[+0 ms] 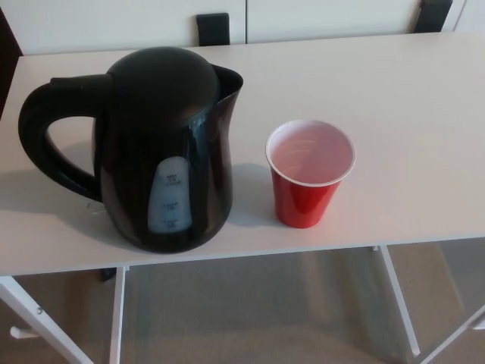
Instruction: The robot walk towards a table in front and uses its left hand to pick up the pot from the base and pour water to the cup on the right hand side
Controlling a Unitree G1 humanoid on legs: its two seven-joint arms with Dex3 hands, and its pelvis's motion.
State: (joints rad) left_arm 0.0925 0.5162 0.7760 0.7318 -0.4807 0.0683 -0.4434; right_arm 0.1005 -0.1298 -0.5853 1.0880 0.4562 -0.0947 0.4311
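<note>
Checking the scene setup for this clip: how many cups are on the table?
1. A single red cup stands upright on the white table, to the right of the black kettle and apart from it. Nothing suggests another hidden behind the kettle, though that cannot be ruled out.

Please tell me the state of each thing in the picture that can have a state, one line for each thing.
Black electric kettle: upright on the table, lid closed, handle toward the robot's left, spout toward the cup, not held.
Red plastic cup: upright, standing apart from the kettle on its right; whether it holds any water cannot be told.
White table: bears both things near its front edge.
Robot's hands: not in view.
</note>
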